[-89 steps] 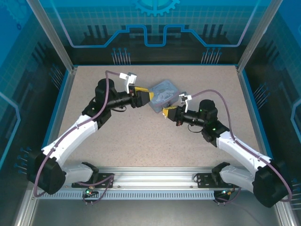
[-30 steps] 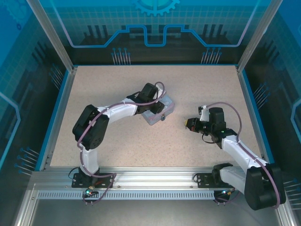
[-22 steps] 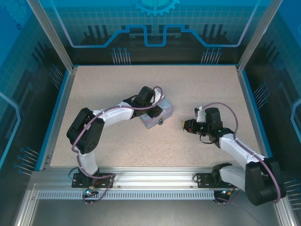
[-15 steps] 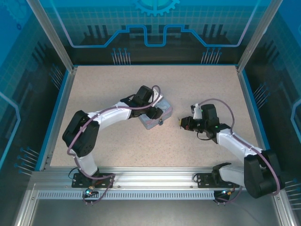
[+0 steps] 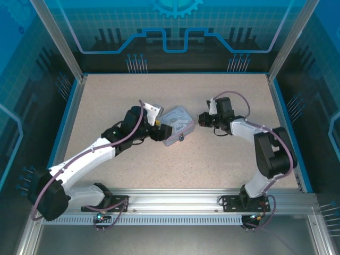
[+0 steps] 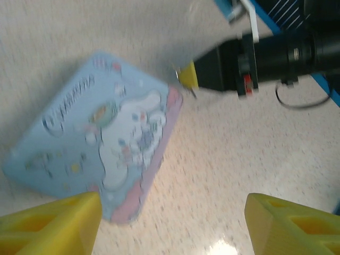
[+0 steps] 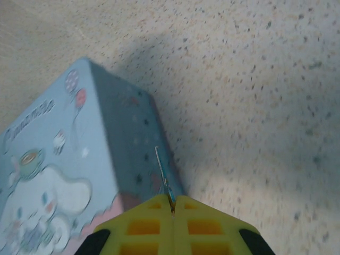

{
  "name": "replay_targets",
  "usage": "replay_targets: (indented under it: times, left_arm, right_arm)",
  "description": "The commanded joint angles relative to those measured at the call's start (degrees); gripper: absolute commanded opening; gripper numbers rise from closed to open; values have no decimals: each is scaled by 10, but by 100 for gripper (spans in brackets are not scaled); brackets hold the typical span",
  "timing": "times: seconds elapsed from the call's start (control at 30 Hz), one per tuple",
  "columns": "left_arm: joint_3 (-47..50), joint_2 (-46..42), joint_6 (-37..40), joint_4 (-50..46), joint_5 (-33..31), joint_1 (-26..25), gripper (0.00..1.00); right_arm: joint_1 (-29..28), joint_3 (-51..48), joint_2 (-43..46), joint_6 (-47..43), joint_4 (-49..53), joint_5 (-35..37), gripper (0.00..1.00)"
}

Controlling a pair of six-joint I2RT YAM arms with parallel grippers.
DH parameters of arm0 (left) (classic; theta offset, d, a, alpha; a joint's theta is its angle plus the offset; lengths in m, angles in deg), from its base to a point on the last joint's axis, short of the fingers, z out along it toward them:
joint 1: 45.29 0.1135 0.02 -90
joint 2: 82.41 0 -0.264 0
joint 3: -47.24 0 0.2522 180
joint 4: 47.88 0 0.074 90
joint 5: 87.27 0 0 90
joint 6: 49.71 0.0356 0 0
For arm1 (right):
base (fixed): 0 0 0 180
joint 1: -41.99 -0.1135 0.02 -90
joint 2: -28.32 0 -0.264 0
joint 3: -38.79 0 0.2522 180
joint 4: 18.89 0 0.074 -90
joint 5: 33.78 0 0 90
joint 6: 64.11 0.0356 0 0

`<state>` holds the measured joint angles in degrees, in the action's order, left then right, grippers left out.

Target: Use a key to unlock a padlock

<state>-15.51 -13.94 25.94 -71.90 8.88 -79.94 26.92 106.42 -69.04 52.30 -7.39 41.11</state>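
Padlock (image 5: 181, 137) hangs as a tiny dark speck at the tin's (image 5: 178, 122) near-right edge. The key (image 7: 164, 178), a thin sliver, is pinched in the right gripper (image 7: 171, 201), which has swung round to the tin's far-right corner. The left gripper (image 6: 170, 226) has let the tin go, fingers (image 6: 50, 223) spread, on its left; unheld, the tin may slide. Keyhole cannot be made out.

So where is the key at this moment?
In the right wrist view the key is pinched in the shut right gripper and sticks out forward, close beside the side wall of the pale-blue tin; whether it touches the tin I cannot tell.
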Motion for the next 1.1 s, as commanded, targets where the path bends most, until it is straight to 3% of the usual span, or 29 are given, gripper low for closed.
replay_targets:
  times: [0.0,0.2,0.6,0.83,1.07]
  left_arm:
    - [41,-25,-86,1,36,-3,73]
    - [82,-37,-122,27,41,-3,73]
    - [124,-12,-171,82,23,-3,77]
    - [143,17,-228,126,52,-3,78]
    - [212,28,-314,257,41,-9,80]
  right_arm:
    - [-9,42,-41,-27,-8,-8,0]
    - [-36,49,-64,-28,-14,-40,0]
    - [-81,-8,-15,-2,-27,-42,0]
    - [-73,0,52,-35,55,34,0]
    - [-101,-4,92,-12,23,37,0]
